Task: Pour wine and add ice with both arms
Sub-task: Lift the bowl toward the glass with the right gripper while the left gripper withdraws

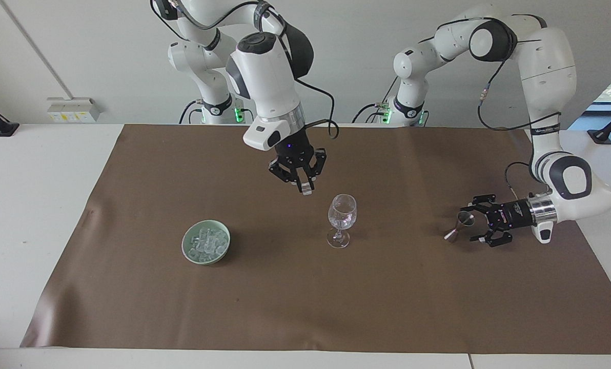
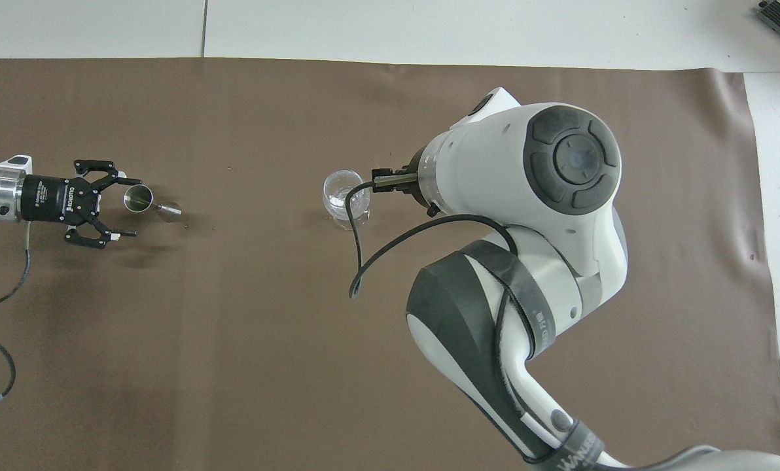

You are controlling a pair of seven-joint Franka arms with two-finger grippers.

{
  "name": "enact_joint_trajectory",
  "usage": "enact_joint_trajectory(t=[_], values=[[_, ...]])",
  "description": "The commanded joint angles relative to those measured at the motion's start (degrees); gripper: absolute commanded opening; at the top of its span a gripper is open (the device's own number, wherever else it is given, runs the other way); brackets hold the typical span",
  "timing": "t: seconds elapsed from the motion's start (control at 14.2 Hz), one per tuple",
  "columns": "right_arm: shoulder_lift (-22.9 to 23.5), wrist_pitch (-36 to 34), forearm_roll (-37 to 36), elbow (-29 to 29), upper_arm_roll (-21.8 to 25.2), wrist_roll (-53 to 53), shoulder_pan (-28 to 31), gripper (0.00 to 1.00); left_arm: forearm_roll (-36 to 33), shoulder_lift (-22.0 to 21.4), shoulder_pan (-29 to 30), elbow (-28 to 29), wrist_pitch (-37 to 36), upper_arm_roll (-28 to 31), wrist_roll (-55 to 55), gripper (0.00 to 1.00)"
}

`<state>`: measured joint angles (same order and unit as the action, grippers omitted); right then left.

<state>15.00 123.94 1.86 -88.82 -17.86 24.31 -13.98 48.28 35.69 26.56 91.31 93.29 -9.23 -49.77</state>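
A single cube of ice (image 1: 307, 190) is pinched at the tips of the right gripper (image 1: 305, 188), raised beside the stemmed glass (image 1: 342, 219) at the middle of the brown mat (image 1: 387, 307). Being small, hard and probably slippery, it is best gripped on flat faces. More cubes lie in the green bowl (image 1: 206, 243) toward the right arm's end. The left gripper (image 1: 477, 221), spread wide, is backing away from a metal jigger (image 1: 463, 222) near the left arm's end.

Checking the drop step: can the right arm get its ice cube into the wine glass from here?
Probably yes. The right tool, shut on an ice cube, hangs just beside and above the wine glass, whose open mouth is uncovered. The left tool is backing away from the jigger at its own end.
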Motion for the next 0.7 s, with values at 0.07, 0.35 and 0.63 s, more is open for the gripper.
enact_joint_trajectory(t=[0.07,0.35,0.63], values=[[0.46,5.17,0.25,0.75,-0.15,0.74,-2.97,0.0,-7.39,-0.71,0.51,-5.87,-2.41,-0.52,1.6,1.0],[1.96,7.37,-0.81,0.93,0.02,2.5,-5.28,0.0,-12.67,-2.98,-0.01,-10.18,-2.5,-0.79,4.58,1.0],[2.4,7.81,-1.16,0.49,0.02,1.88,-5.01,0.0,-15.93,-5.89,-0.54,-12.82,-2.32,-1.66,7.14,1.0]])
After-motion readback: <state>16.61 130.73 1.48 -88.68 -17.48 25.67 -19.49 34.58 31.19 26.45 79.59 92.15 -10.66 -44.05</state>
